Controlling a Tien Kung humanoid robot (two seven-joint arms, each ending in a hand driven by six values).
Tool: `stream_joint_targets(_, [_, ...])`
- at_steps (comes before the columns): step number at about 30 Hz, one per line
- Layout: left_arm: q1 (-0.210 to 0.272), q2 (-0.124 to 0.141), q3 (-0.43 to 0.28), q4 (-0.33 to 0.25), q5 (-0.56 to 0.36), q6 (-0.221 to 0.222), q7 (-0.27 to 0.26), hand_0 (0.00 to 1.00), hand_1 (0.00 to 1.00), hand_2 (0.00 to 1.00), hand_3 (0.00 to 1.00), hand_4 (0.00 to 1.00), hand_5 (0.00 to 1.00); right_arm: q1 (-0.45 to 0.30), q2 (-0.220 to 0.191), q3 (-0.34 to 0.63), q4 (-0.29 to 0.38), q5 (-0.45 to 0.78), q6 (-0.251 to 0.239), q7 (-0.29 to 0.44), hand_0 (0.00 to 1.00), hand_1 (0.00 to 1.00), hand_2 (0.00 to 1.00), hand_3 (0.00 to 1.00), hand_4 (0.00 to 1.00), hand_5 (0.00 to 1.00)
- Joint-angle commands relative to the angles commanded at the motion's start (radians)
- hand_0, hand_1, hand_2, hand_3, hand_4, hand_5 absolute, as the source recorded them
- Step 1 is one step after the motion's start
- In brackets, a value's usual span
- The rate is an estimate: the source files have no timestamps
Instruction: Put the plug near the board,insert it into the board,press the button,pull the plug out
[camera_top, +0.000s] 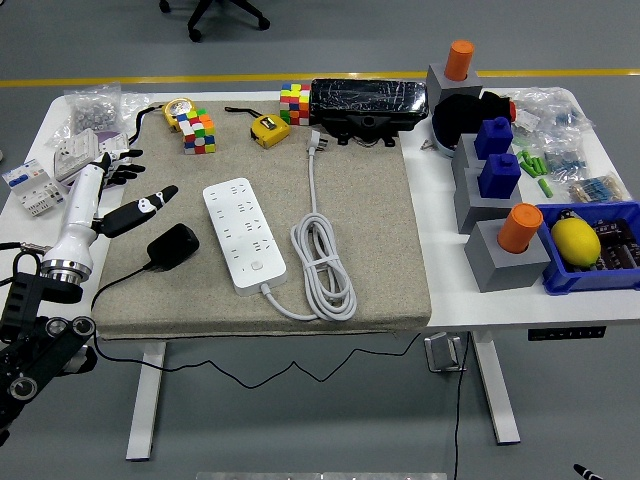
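Note:
A black plug adapter (172, 246) lies on the grey mat (380, 220), just left of the white power strip (243, 232). Its thin black cable runs left and down off the mat's front edge. The strip's round button (258, 266) sits near its front end. My left hand (135, 185) hovers above and to the left of the plug, apart from it, fingers spread and holding nothing. Its white forearm (78, 220) rises from the lower left. The right arm is out of view.
The strip's own white cord (322, 265) lies coiled to its right, ending in a plug (314, 143) at the back. Colour cubes (197, 130), a yellow tape measure (268, 129) and a black box (368, 100) line the back. White electrical parts (75, 155) lie far left; grey blocks (505, 250) and a blue bin (590, 245) stand right.

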Motion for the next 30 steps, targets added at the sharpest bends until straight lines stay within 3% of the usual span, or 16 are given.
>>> stream_joint_targets(7, [0.011, -0.005, -0.017, -0.008, 0.001, -0.013, 0.01, 0.552, 0.546, 0.522, 0.578, 0.838, 0.366, 0.003, 0.005, -0.002, -0.004, 0.0, 0.0, 0.0, 0.65, 0.646, 0.645, 0.567, 0.992, 0.56])
stream_joint_targets(30, [0.007, -0.001, -0.019, -0.028, 0.011, -0.045, 0.038, 0.548, 0.547, 0.524, 0.579, 0.828, 0.368, 0.012, 0.001, -0.006, -0.005, 0.0, 0.0, 0.0, 0.649, 0.646, 0.645, 0.568, 0.992, 0.561])
